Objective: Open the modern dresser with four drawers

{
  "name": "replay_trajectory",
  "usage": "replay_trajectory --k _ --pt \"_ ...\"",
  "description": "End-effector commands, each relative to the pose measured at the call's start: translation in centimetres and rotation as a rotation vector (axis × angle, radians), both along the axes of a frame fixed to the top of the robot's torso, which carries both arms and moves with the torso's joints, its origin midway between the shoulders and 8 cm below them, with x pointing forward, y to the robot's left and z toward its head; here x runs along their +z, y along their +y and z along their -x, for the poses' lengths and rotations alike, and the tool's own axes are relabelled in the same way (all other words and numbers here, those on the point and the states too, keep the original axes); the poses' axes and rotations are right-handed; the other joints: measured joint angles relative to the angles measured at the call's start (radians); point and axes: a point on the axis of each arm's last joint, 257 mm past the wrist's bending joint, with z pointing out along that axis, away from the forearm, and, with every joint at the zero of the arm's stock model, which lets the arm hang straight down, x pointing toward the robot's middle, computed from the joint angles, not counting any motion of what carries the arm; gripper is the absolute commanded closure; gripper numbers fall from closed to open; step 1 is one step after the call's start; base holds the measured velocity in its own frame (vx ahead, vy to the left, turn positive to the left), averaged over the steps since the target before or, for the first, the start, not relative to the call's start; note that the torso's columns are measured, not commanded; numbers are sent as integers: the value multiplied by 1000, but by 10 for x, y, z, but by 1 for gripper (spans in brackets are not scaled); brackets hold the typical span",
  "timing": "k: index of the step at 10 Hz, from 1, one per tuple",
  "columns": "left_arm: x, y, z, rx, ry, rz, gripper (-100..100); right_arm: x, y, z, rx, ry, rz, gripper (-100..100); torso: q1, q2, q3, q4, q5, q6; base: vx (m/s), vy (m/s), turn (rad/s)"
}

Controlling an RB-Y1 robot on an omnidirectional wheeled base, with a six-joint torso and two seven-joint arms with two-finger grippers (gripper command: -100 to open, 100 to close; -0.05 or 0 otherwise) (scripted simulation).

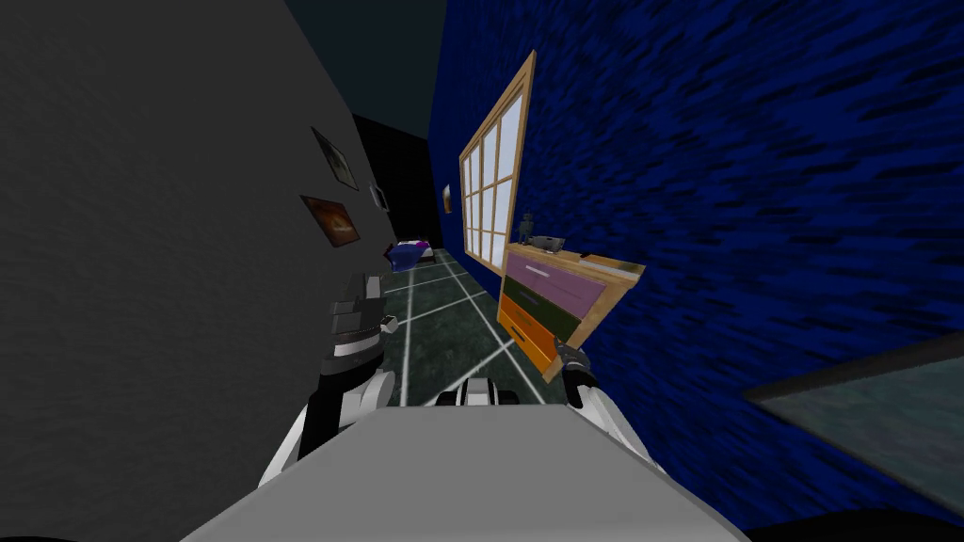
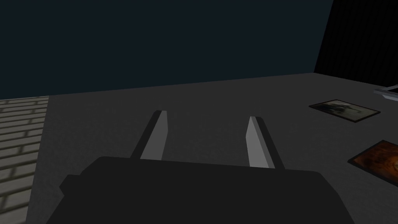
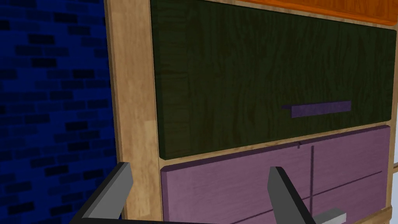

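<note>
Head view: dresser (image 1: 555, 301) stands against the blue wall (image 1: 753, 188), just beside the window (image 1: 491, 202), on the dark tiled floor (image 1: 442, 320). Light wooden frame, four drawer fronts: purple uppermost, dark green next, two orange below. All fronts sit flush, none pulled out. A few small dark objects (image 1: 541, 243) rest on its top, too small to identify. Right gripper (image 1: 568, 356) is low at the near bottom corner of the dresser. Left gripper (image 1: 365, 287) is raised on the other side, well apart from the dresser. Left wrist view: left gripper (image 2: 210, 136) is released, its fingers (image 2: 160, 134) spread with nothing between them. Right wrist view: right gripper (image 3: 198, 194) is likewise released, its fingers (image 3: 112, 190) wide apart and grasping nothing. It faces the dresser front close up. One finger lies across the wooden frame (image 3: 132, 97) at the edge by the blue wall. The other lies across the purple drawer (image 3: 233, 186). Whether either touches the front, I cannot tell. Beyond the purple drawer is the dark green drawer (image 3: 233, 77) with its purple bar handle (image 3: 318, 109), then the edge of an orange drawer (image 3: 330, 9). A light grey bar (image 3: 330, 216) shows beside one finger, on the purple drawer.
</note>
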Motion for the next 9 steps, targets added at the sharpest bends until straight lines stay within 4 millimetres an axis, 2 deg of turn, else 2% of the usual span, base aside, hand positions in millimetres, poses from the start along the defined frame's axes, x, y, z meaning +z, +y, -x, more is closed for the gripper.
replay_trajectory --k 1,2,4,5,7,8,9 --pt "0 0 0 0 0 0 0 -17 -23 19 -64 86 76 -100 0 1 0 0 0 1 81 64 97" --pt "0 0 0 0 0 0 0 -17 -23 19 -66 87 76 -100 1 -1 0 0 0 0 70 48 61" --pt "0 0 0 0 0 0 0 -33 -46 41 -126 182 160 -100 -1 0 0 0 0 0 104 50 169" --pt "0 0 0 0 0 0 0 -32 -49 43 -135 190 172 -100 1 -3 -2 -1 0 0 100 50 62" --pt "0 0 0 0 0 0 0 -42 -70 63 -184 280 263 -100 0 0 0 0 0 0 112 63 153" --pt "0 0 0 0 0 0 0 -42 -72 65 -195 284 266 -100 1 0 0 0 0 0 98 27 60" --pt "0 0 0 0 0 0 0 -44 -82 75 -221 327 312 -100 -1 1 0 0 0 1 110 32 85"
